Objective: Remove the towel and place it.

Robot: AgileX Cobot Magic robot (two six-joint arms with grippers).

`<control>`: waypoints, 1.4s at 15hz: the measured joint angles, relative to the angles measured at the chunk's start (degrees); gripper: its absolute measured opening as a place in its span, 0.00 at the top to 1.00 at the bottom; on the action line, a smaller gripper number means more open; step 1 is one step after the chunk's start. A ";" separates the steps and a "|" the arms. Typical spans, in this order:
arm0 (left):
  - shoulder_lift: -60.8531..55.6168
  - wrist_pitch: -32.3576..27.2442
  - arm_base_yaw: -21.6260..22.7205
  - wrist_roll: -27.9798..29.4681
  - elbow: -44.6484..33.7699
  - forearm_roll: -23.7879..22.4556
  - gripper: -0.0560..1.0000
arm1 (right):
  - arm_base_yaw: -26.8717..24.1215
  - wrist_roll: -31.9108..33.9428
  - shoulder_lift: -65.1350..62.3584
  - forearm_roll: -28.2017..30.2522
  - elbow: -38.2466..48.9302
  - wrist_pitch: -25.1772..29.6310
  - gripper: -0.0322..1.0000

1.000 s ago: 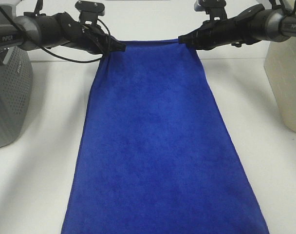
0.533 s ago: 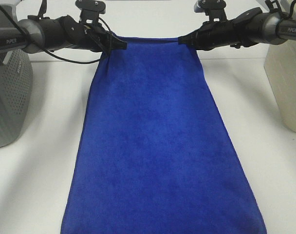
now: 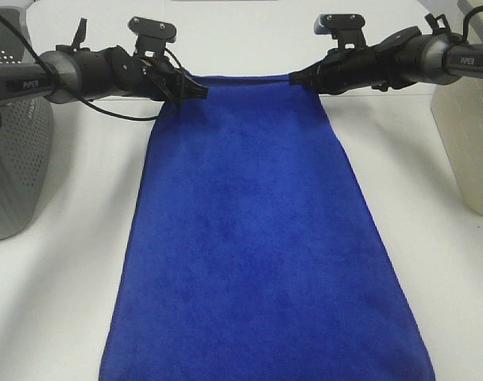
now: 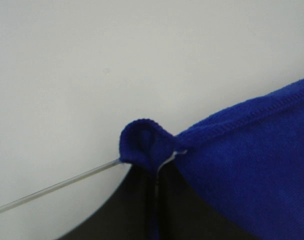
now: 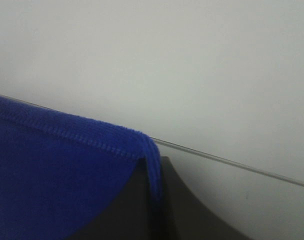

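The royal-blue towel (image 3: pixel 253 230) stretches down the middle of the white table, from its far edge to the bottom of the exterior view. My left gripper (image 3: pixel 195 90) is shut on the towel's far left corner, and my right gripper (image 3: pixel 295 78) is shut on the far right corner. Between them the far hem runs taut. In the left wrist view a bunched blue corner (image 4: pixel 144 145) pokes out between the closed jaws, with a sliver of white tag beside it. The right wrist view shows the hemmed corner (image 5: pixel 142 145) pinched in the closed jaws.
A grey perforated basket (image 3: pixel 15 155) stands at the left edge. A cream container (image 3: pixel 468 135) stands at the right edge. Bare white tabletop (image 3: pixel 75 262) lies on both sides of the towel.
Both arms and the far hem sit slightly lower in the exterior view than a second ago. The grips on the corners are unchanged.
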State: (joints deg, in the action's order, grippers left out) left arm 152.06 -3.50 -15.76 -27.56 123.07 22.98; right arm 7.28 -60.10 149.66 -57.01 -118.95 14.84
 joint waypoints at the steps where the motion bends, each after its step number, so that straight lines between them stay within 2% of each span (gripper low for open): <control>1: 0.17 0.63 -0.06 0.00 0.00 -0.69 0.94 | 0.00 0.06 0.80 -0.86 -0.69 -0.29 0.96; 10: 2.41 3.50 -0.11 0.00 0.00 -1.95 0.92 | 0.00 0.06 4.98 -2.58 -3.78 0.57 0.94; 12: 2.46 4.76 -0.06 0.00 0.00 -2.01 0.83 | -0.06 0.06 4.98 -2.52 -3.78 -0.29 0.81; 15: 2.46 9.22 0.23 0.06 0.00 -2.23 0.55 | -0.23 0.06 4.98 -2.41 -3.78 -3.38 0.46; 16: 2.46 10.03 0.29 0.06 0.00 -2.23 0.48 | -0.23 0.06 4.98 -2.29 -4.07 -3.90 0.38; 18: 2.46 10.08 0.40 0.11 0.00 -2.23 0.41 | -0.23 0.06 4.70 -1.43 -4.81 -2.52 0.33; 21: 2.12 7.51 0.40 0.23 0.00 -2.23 0.41 | -0.23 0.52 2.18 4.13 -4.93 5.21 0.32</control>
State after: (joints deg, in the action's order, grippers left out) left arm 154.18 4.01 -15.36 -27.33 123.07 20.74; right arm 7.05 -59.59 151.83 -52.88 -123.87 20.05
